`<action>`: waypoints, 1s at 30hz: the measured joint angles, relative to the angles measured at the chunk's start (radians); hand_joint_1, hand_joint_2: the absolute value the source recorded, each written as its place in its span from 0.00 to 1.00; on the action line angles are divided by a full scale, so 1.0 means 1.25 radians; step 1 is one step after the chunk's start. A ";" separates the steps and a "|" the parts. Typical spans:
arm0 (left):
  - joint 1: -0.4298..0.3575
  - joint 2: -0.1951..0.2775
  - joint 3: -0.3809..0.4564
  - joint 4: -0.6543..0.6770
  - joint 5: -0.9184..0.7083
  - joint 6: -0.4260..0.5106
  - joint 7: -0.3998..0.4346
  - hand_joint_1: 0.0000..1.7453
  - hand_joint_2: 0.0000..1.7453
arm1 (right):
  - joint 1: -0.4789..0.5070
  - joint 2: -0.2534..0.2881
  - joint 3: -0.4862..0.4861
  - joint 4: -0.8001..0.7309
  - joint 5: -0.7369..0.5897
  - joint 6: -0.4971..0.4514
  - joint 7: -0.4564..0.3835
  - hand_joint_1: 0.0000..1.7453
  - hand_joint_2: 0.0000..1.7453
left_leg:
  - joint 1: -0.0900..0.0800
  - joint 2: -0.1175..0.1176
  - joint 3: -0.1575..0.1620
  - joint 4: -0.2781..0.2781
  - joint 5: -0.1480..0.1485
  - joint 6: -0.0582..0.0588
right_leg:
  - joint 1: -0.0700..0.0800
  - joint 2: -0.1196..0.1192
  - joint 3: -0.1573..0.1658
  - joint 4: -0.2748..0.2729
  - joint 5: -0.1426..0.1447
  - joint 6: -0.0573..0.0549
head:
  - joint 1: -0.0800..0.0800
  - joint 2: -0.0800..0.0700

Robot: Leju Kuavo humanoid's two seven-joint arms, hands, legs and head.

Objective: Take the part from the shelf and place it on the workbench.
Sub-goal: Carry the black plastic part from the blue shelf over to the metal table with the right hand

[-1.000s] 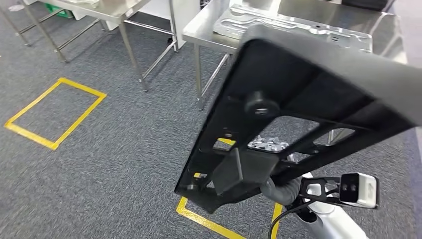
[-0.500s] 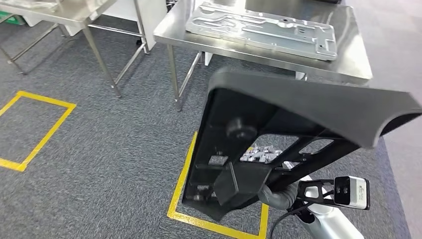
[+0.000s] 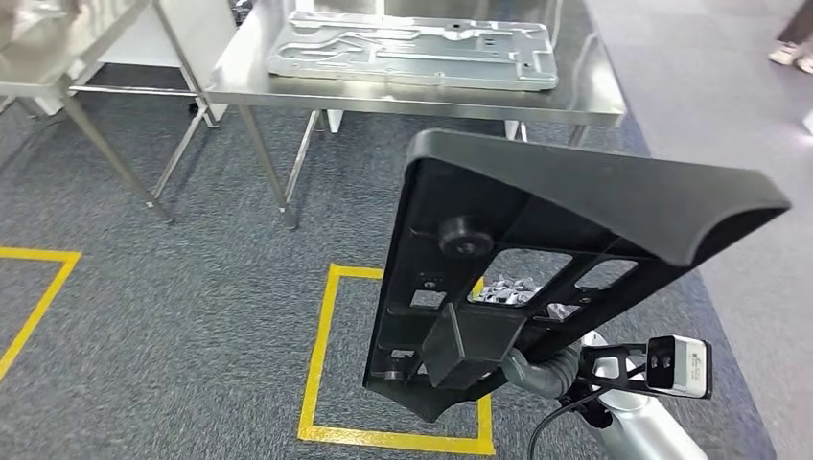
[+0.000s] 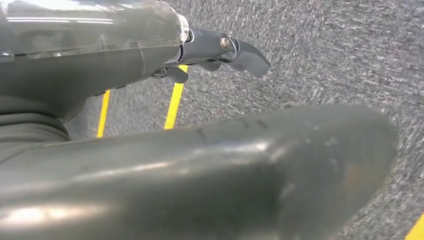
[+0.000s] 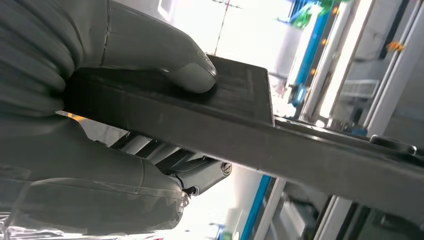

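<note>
A large black frame-like part with cut-outs and a round knob stands tilted in front of me, over the carpet. My right hand grips it at its lower edge from below. Close up, the thumb presses on one face of the black part and the fingers wrap the other side. The steel workbench stands ahead, past the part, with a silver stamped metal plate lying on it. My left hand hangs over the carpet, fingers loosely apart and holding nothing.
A yellow taped square marks the grey carpet just before the workbench. Another steel table stands at the far left. A person's feet are at the far right, beyond the bench.
The whole view has swung: the workbench and yellow square have slid left and now lie straight ahead. The black part stays in my right hand, held the same way.
</note>
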 joint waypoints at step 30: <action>0.001 0.005 0.001 0.000 -0.007 -0.019 0.001 0.00 0.00 | -0.047 0.008 0.012 0.019 -0.033 -0.055 -0.002 0.91 1.00 | 0.005 -0.004 -0.007 -0.011 0.014 -0.001 | -0.008 -0.024 0.011 0.001 -0.013 0.005 | 0.000 0.000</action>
